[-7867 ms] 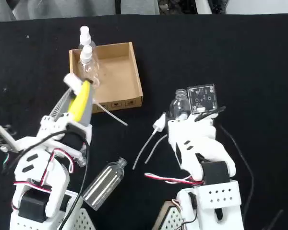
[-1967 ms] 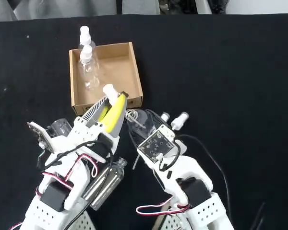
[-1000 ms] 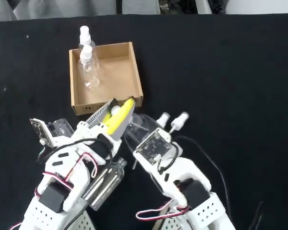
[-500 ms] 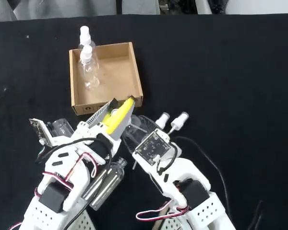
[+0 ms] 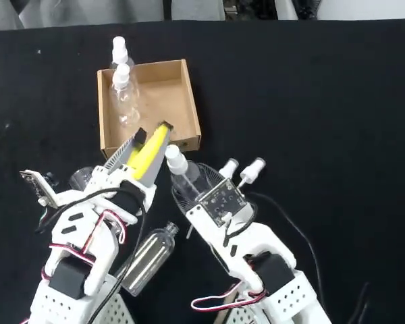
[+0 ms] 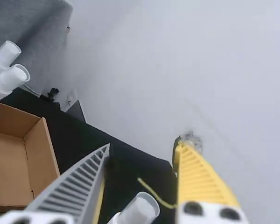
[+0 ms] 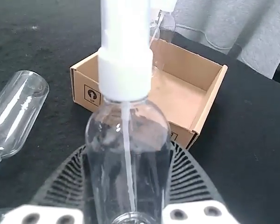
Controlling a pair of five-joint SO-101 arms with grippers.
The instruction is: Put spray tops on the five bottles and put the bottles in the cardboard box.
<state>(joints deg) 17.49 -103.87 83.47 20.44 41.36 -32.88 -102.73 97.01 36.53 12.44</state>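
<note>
Right gripper (image 5: 191, 185) is clamped on a clear bottle (image 7: 126, 140), which it holds upright just in front of the near wall of the cardboard box (image 5: 193, 111). A spray top (image 7: 125, 56) sits on the bottle's neck with the dip tube hanging inside. Left gripper (image 6: 144, 147) has its jaws spread and holds nothing; from above, the white top lies just beside its yellow finger. We cannot tell whether the top is threaded home or only resting on the neck. Risk 1: if it is loose, any tilt on the way to the box could cock it or shed it. Risk 2: the left fingers are so near the top that a sideways move could knock it or lever the bottle in the right grip. Risk 3: the bottle wall is smooth and round, so we judge it could rotate or slip between the pads. Risk 4: the near box wall is directly ahead, and too low a path would catch the bottle base on it. Two topped bottles (image 5: 125, 98) already stand by the box's left wall, so the free floor is to their right. Loose top A (image 5: 229, 166) and loose top B (image 5: 254, 167) lie close to the right arm and could be swept away. The uncapped bottle (image 5: 148, 253) lies on its side between the arm bases and may roll if nudged.
</note>
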